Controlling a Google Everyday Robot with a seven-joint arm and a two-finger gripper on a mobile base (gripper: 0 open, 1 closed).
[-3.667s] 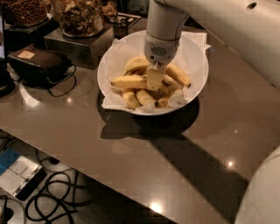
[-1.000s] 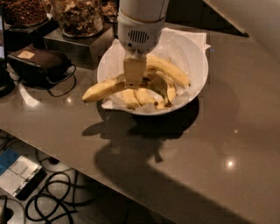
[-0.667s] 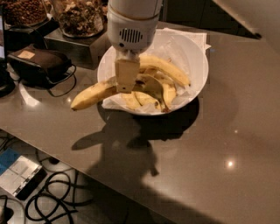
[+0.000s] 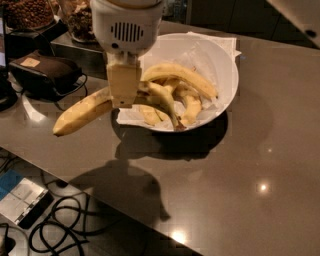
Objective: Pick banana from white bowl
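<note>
My gripper (image 4: 123,95) hangs above the left rim of the white bowl (image 4: 227,65) and is shut on the banana (image 4: 80,113). The banana is long, pale yellow and curved. It is held in the air, and its tapered tip points left and down over the table, outside the bowl. The bowl is lined with crinkled white paper (image 4: 217,45) and holds several other bananas, among them a long arched one (image 4: 185,76). The gripper's body hides the bowl's left rim.
The grey-brown table (image 4: 250,165) has its front edge running from lower left to lower right. A dark pouch (image 4: 47,70) lies at the left. Jars of food (image 4: 30,12) stand at the back left. Cables and a box (image 4: 22,200) lie on the floor below.
The gripper went from down in the bowl to shut on the banana, then lifted it up and to the left, out over the bowl's rim.
</note>
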